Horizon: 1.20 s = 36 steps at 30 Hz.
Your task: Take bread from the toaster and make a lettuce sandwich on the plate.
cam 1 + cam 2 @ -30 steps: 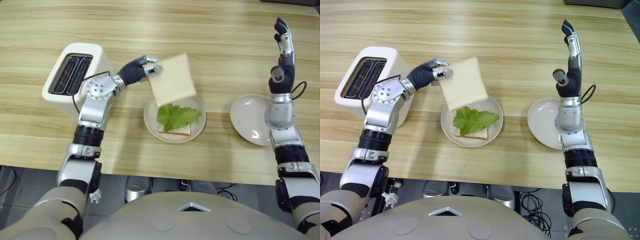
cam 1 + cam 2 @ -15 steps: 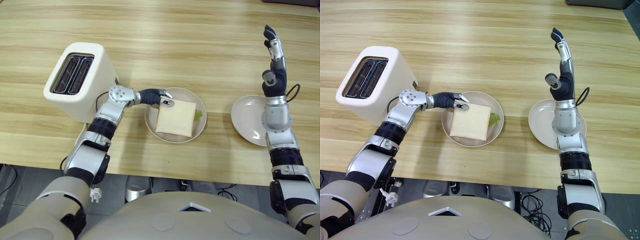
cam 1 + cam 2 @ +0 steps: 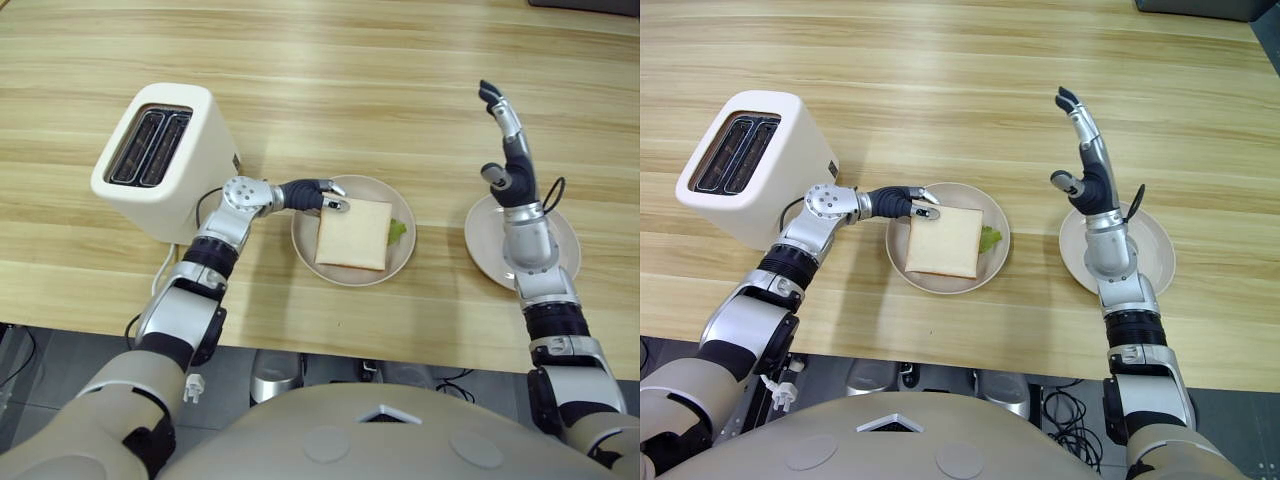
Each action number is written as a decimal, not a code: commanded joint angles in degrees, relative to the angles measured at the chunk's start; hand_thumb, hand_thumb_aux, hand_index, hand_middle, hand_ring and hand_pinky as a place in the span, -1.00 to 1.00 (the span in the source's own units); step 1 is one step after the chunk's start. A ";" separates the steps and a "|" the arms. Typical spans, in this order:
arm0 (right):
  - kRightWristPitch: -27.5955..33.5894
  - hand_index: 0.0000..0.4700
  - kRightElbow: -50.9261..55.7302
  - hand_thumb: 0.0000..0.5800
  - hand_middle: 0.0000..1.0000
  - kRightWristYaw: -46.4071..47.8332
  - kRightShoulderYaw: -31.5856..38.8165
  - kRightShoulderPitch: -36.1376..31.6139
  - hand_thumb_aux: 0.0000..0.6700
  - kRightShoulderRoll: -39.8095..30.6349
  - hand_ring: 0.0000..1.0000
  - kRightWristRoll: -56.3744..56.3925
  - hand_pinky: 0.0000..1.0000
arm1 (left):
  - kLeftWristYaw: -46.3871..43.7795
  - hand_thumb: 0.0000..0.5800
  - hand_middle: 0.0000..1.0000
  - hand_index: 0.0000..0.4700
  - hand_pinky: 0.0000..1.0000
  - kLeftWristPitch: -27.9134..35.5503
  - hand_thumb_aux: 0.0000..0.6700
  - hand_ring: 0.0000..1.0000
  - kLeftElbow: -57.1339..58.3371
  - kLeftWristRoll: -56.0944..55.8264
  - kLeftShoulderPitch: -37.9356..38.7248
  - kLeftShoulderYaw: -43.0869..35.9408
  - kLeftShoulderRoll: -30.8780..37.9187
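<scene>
The wooden bench (image 3: pixel 400 90) carries everything. The white toaster (image 3: pixel 165 160) stands at the robot's left, slots facing up, with no bread sticking out of them. Two pale plates sit closer to the middle and right. The sandwich plate (image 3: pixel 352 279) lies just beside the toaster's right side, and a second plate (image 3: pixel 565 245) sits well apart to the right with no food on it.

Over the sandwich plate the top slice (image 3: pixel 355 233) of bread is held flat and covers nearly all of what is under it. A bit of green lettuce (image 3: pixel 397 230) pokes out from its right edge. Whether a bottom slice lies beneath cannot be seen.

The left hand (image 3: pixel 310 194) is low over the plate's left rim. Its fingers are curled together and pinched on the far-left corner of the top slice. The right hand (image 3: pixel 508 150) is raised above the second plate with its fingers spread straight, and it holds nothing.

The step in hand looks like the last one, setting the top slice over the lettuce to close the sandwich. The slice is still held a little above the lettuce. The next move calls for the left fingers to lower the slice onto the lettuce, then loosen gently and draw back toward the toaster. A snagged corner could drag the slice off the lettuce or tip the plate.
</scene>
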 commanded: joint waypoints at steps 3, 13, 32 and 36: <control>-0.49 -1.00 0.32 -1.00 -1.00 0.86 1.11 0.26 -1.00 0.36 -1.00 -1.83 -1.00 | -1.10 1.00 1.00 0.96 1.00 1.13 1.00 1.00 -0.41 -0.89 -1.54 1.68 -0.37; -0.73 -1.00 0.42 -1.00 -1.00 1.21 2.14 0.38 -1.00 0.63 -1.00 -2.87 -1.00 | 0.27 1.00 1.00 0.96 1.00 -0.03 1.00 1.00 1.57 0.56 -2.73 1.47 -0.17; -1.34 -1.00 1.61 -1.00 -1.00 1.46 2.91 0.49 -1.00 1.55 -1.00 -3.65 -1.00 | 10.08 1.00 1.00 0.96 1.00 -8.79 1.00 1.00 10.61 10.10 -5.03 -1.52 -1.11; -1.54 -1.00 1.62 -1.00 -1.00 3.58 3.99 0.53 -1.00 1.47 -1.00 -2.83 -1.00 | 10.60 1.00 1.00 0.95 1.00 -9.80 0.99 1.00 12.25 11.52 -4.91 -1.93 -1.61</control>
